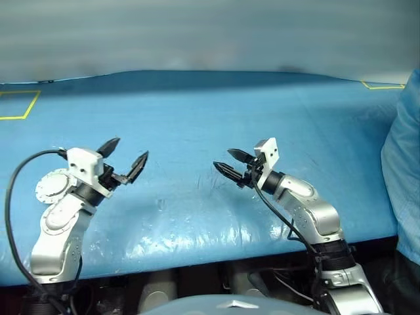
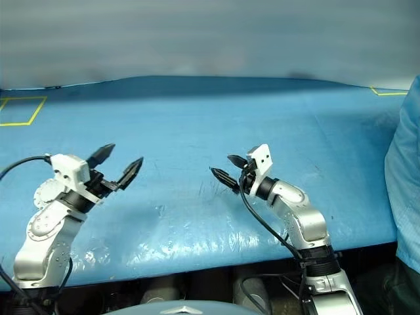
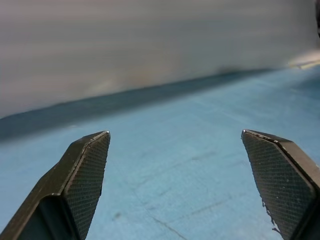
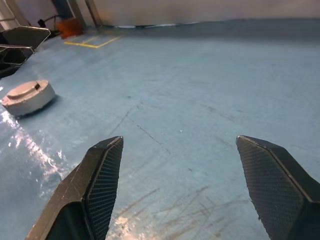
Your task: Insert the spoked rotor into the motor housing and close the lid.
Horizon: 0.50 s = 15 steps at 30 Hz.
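Observation:
Both grippers hover just above the blue table (image 1: 210, 111), fingers pointing toward each other. My left gripper (image 1: 131, 149) stands open with nothing between its fingers (image 3: 87, 175). My right gripper (image 1: 223, 159) is also open and empty, its pads (image 4: 102, 185) wide apart. In the right wrist view a low round pale silver piece (image 4: 27, 97) sits below the left gripper's fingers (image 4: 22, 40). I cannot tell whether it is the motor housing with the lid on or part of the left arm. The spoked rotor is out of view.
A person in light blue clothing (image 1: 403, 164) stands at the table's right end. Yellow tape marks (image 1: 20, 105) lie at the far left and far right (image 1: 384, 85). The table's front edge runs just below both arms.

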Each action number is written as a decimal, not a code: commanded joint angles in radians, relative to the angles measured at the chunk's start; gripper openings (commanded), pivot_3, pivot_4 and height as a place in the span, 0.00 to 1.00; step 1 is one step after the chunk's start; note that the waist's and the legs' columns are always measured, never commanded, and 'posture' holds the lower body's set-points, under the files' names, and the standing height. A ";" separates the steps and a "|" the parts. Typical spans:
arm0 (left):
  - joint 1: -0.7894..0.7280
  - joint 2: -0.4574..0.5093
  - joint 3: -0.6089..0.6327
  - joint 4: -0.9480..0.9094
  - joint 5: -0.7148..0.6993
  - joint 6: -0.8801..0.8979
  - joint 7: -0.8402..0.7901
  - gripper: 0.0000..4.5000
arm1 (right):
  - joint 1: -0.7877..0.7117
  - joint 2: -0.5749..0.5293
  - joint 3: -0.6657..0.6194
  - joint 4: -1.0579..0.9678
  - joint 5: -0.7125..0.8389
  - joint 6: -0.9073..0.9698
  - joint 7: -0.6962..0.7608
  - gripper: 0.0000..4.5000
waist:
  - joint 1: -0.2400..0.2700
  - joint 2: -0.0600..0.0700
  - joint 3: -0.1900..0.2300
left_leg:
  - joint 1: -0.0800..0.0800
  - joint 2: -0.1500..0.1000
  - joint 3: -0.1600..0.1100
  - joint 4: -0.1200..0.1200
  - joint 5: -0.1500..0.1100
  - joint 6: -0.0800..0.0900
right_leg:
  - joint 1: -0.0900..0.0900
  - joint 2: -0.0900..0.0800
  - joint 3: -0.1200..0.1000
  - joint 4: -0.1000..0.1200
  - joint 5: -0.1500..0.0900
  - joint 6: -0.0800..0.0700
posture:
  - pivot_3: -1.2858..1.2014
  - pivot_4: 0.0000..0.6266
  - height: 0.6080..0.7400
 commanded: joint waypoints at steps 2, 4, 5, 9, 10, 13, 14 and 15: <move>-0.005 0.020 -0.040 0.046 0.104 -0.053 -0.036 0.99 | -0.008 -0.064 -0.010 0.025 -0.053 -0.050 0.059 0.84 | 0.004 0.000 0.000 | 0.000 0.000 0.000 -0.001 0.000 0.000 | 0.000 0.000 0.000 0.000 0.000 0.000 | 0.52 0.24 1.00; -0.011 0.003 -0.034 0.063 0.108 -0.066 -0.035 0.99 | -0.005 -0.089 -0.010 0.042 -0.086 -0.068 0.062 0.84 | 0.008 0.000 0.000 | 0.000 0.000 0.000 -0.001 0.000 0.000 | 0.000 -0.001 0.000 -0.001 0.000 0.000 | 0.52 0.24 1.00; -0.013 -0.003 -0.029 0.067 0.107 -0.070 -0.034 0.99 | -0.003 -0.095 -0.010 0.046 -0.097 -0.076 0.060 0.84 | 0.009 0.000 0.000 | 0.000 0.000 0.000 -0.001 0.000 0.000 | 0.000 -0.001 0.000 -0.001 0.000 0.000 | 0.52 0.24 1.00; -0.021 -0.004 -0.035 0.076 0.118 -0.081 -0.056 0.99 | -0.003 -0.078 -0.020 0.053 -0.103 -0.093 0.055 0.84 | 0.010 0.000 0.000 | 0.000 0.000 0.000 -0.001 0.000 0.000 | 0.000 0.000 0.000 0.000 0.000 0.000 | 0.52 0.24 1.00; -0.023 -0.004 -0.037 0.079 0.122 -0.083 -0.060 0.99 | -0.004 -0.074 -0.020 0.055 -0.107 -0.097 0.051 0.84 | 0.010 0.000 0.000 | 0.000 0.000 0.000 -0.001 0.000 0.000 | 0.000 0.000 0.000 0.000 0.000 0.000 | 0.52 0.24 1.00; -0.029 -0.004 -0.059 0.092 0.136 -0.102 -0.087 0.99 | -0.014 -0.048 -0.036 0.059 -0.108 -0.112 0.026 0.84 | 0.010 0.000 0.000 | 0.000 0.000 0.000 -0.001 0.000 0.000 | 0.000 0.000 0.000 0.000 0.000 0.000 | 0.52 0.24 1.00; -0.031 -0.005 -0.062 0.095 0.138 -0.106 -0.093 0.99 | -0.016 -0.045 -0.039 0.060 -0.112 -0.115 0.021 0.84 | 0.010 0.000 0.000 | 0.000 0.000 0.000 -0.001 0.000 0.000 | 0.000 0.000 0.000 0.000 0.000 0.000 | 0.52 0.24 1.00; -0.031 -0.007 -0.063 0.097 0.139 -0.109 -0.096 0.99 | -0.017 -0.044 -0.041 0.061 -0.116 -0.117 0.020 0.84 | 0.010 0.000 0.000 | 0.000 0.000 0.001 -0.001 0.000 0.000 | 0.000 0.000 0.000 0.000 0.000 0.000 | 0.52 0.24 1.00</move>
